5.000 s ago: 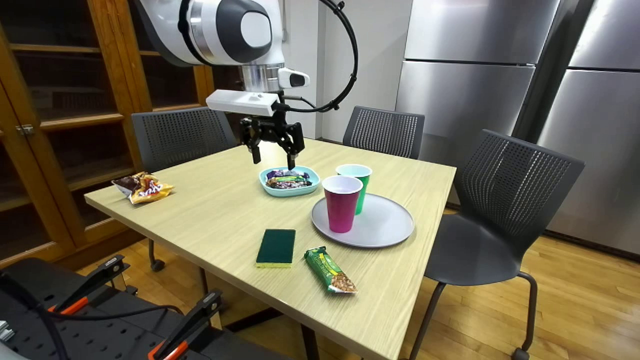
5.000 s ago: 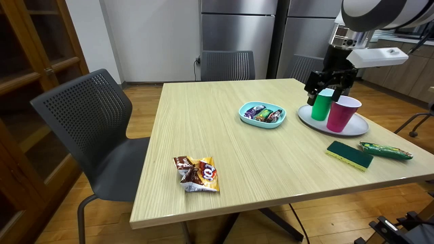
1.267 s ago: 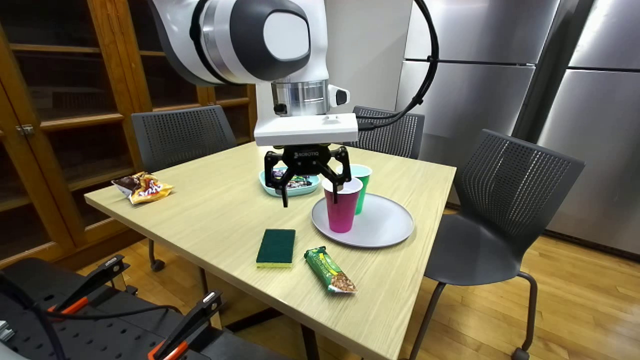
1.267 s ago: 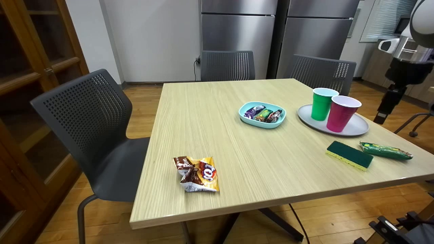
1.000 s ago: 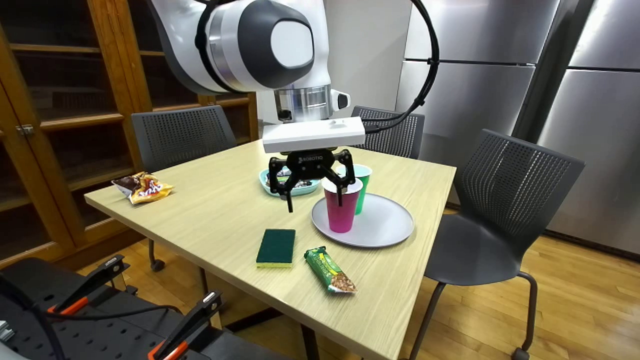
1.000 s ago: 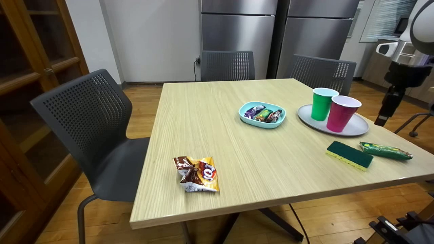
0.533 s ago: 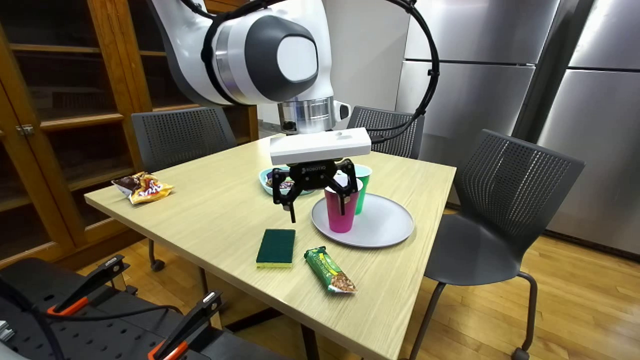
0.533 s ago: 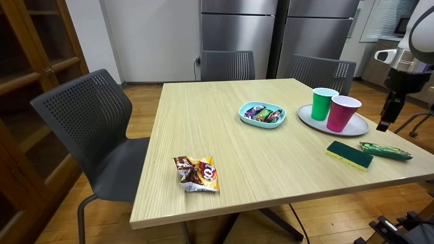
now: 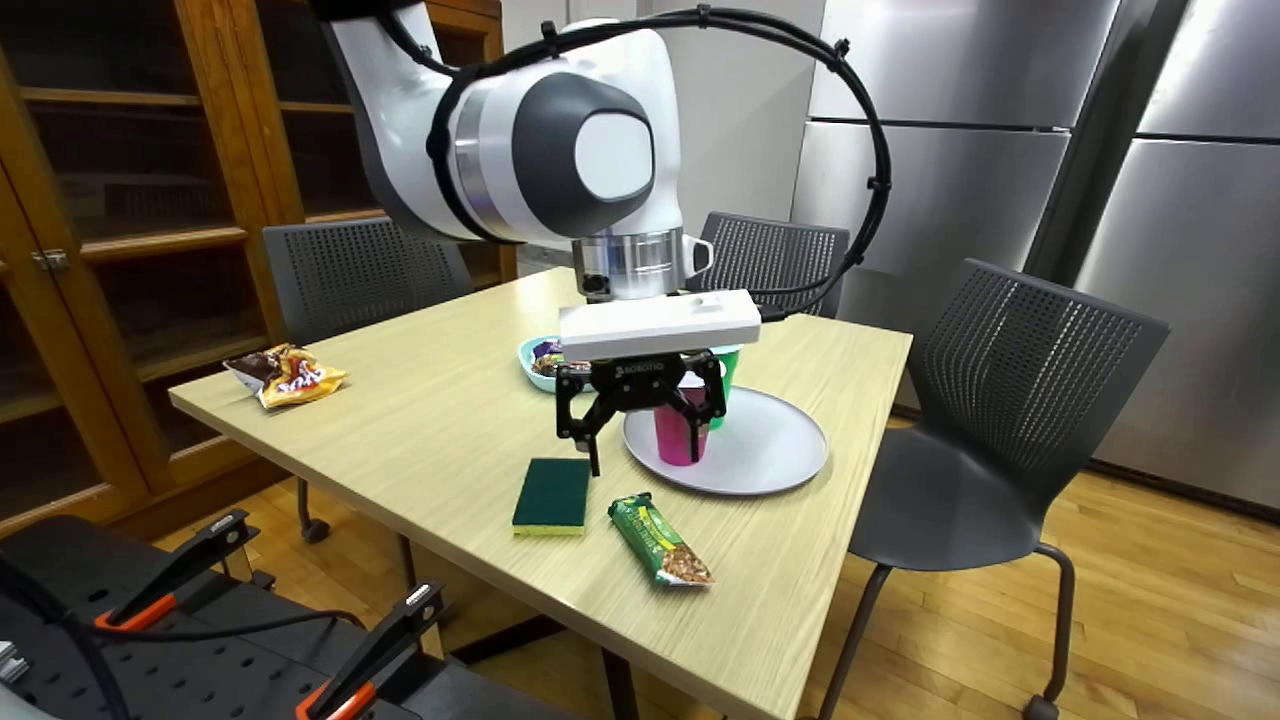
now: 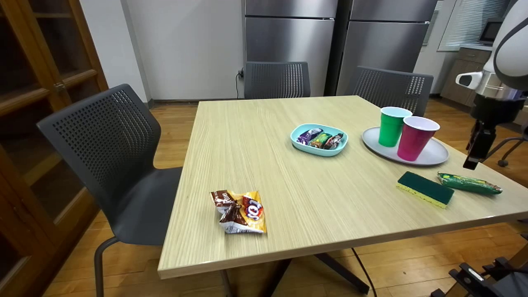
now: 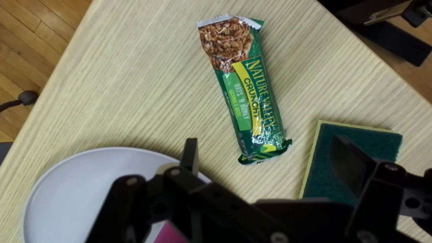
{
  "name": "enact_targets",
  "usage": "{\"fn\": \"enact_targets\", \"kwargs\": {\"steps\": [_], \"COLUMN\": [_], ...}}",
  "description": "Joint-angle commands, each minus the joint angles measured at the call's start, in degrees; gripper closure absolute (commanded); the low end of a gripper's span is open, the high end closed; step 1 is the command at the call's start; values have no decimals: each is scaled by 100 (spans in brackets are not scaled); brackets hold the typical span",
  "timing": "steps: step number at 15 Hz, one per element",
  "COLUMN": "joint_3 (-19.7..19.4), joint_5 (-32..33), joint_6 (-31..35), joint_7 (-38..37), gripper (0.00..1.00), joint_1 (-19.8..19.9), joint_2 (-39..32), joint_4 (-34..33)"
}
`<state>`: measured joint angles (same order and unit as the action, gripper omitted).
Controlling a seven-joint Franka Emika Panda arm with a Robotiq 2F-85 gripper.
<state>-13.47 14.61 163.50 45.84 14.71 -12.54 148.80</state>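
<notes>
Robotiq gripper (image 9: 645,466), jaws wide apart, has been lowered since the earlier frames; things on the table (image 9: 430,430) below it have been left in place. In the wrist view, part of a grey plate (image 9: 770,440) is covered by one finger. Well apart, snacks (image 10: 320,140) are held in a turquoise dish (image 10: 317,152). Behind that finger, a pink cup (image 9: 675,438) and a green cup (image 9: 731,372) are partly blocked in an exterior view. Below the opposite finger, a green sponge (image 11: 320,162) is partly hidden from the wrist. Below and ahead of the fingertips, a granola bar (image 11: 248,91) is laid, untouched.
</notes>
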Motion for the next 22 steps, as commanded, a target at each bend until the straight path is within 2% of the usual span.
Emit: {"fn": "enact_targets", "kwargs": {"steps": [1, 13, 22], "joint_3": [147, 322, 259], "joint_5": [-22, 15, 149], "joint_6": [84, 140, 157], "joint_7": [240, 230, 201], "gripper": [0, 0, 0], "joint_1": [234, 468, 438], "joint_2": [-324, -954, -1187], "joint_4": [-241, -670, -681]}}
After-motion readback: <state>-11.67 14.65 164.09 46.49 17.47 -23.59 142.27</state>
